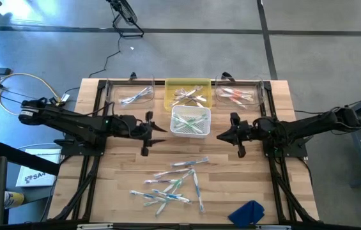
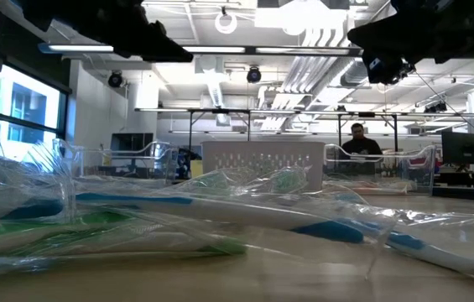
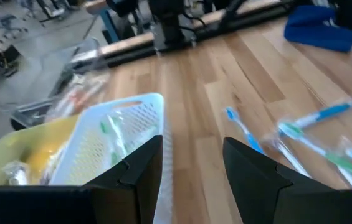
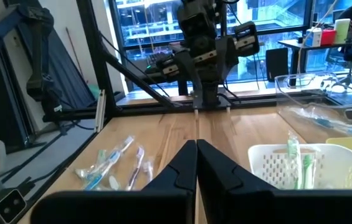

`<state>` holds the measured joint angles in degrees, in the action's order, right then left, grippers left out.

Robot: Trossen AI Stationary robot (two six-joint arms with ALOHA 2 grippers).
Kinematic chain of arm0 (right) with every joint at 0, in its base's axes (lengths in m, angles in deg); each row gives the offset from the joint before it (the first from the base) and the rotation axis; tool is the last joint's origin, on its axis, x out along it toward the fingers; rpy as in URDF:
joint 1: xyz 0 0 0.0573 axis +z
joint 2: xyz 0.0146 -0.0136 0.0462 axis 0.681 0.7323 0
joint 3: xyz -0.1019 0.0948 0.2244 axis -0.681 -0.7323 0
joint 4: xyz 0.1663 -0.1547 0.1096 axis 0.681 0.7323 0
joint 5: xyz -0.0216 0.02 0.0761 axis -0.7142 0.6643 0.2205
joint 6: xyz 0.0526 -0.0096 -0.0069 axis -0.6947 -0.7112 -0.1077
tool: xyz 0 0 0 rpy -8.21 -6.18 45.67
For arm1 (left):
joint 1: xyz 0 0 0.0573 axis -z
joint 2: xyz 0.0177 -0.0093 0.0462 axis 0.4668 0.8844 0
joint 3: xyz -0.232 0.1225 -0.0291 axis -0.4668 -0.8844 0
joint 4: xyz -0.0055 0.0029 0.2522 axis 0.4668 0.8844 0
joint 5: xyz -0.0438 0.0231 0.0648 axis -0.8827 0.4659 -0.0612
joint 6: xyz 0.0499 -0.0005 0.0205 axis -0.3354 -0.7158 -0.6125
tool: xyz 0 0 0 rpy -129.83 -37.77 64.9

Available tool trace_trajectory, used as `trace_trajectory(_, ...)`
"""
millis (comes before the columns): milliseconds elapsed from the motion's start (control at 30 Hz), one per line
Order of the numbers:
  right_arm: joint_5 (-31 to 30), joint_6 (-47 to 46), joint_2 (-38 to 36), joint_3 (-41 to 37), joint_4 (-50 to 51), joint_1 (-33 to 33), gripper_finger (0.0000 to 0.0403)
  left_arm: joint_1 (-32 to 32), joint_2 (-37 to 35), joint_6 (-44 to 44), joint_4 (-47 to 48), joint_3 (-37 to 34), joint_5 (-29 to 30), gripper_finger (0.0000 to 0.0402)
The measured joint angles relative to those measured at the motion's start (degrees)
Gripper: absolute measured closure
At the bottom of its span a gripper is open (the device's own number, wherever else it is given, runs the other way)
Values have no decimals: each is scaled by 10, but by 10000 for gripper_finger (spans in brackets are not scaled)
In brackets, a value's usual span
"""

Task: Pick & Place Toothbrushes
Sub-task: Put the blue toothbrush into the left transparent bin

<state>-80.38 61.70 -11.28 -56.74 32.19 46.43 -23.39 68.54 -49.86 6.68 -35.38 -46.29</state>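
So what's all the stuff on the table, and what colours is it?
loose toothbrushes: a scattered pile, too tangled to count, white with blue, green and pink, near edge of the table
white basket: one, holding green-and-white toothbrushes, centre
yellow bin: one, holding wrapped brushes, far edge, middle
clear bin on the left: one, with bluish brushes inside
clear bin on the right: one, with pink or red brushes inside
blue cloth: one, near right corner
person: one, dark top, in the room behind
left gripper: one, dark, open, left of the basket
right gripper: one, dark, shut, right of the basket
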Motion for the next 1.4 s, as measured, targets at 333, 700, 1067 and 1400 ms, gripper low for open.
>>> trace_trajectory(333,-1,0,0,0,3,0,400,67,18,-20,-10,0,87,238)
trace_trajectory(700,-1,15,0,0,17,0,400,81,53,16,-41,5,95,238)
trace_trajectory(1067,-1,15,2,0,38,-2,400,120,195,1,29,118,101,238)
trace_trajectory(1400,-2,15,3,0,60,-2,399,140,292,117,92,180,98,238)
